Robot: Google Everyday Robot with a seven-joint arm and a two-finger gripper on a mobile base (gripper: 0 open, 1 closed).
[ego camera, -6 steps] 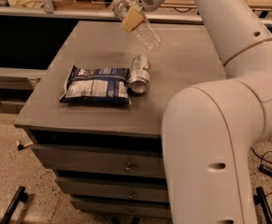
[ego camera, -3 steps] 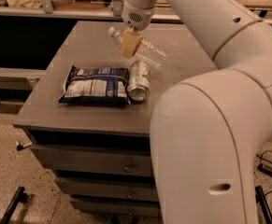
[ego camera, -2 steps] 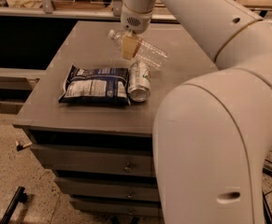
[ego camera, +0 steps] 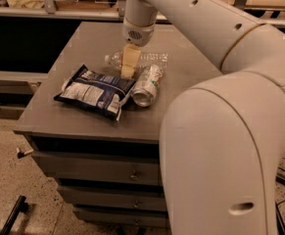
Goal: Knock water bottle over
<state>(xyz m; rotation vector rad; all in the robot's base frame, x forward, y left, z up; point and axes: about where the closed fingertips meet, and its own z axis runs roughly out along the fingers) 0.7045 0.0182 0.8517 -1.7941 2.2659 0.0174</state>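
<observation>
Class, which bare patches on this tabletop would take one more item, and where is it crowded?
Free: the table's back-left corner, behind the bag and left of the bottle; the front-edge strip before bag and can. Crowded: the middle, where claw, bottle, can and bag bunch together.

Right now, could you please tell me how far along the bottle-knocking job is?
Done: the water bottle lies on its side on the table, behind the can. In hand: the gripper hangs in front of the bottle's middle. Left: probably only withdrawing the arm.
</observation>
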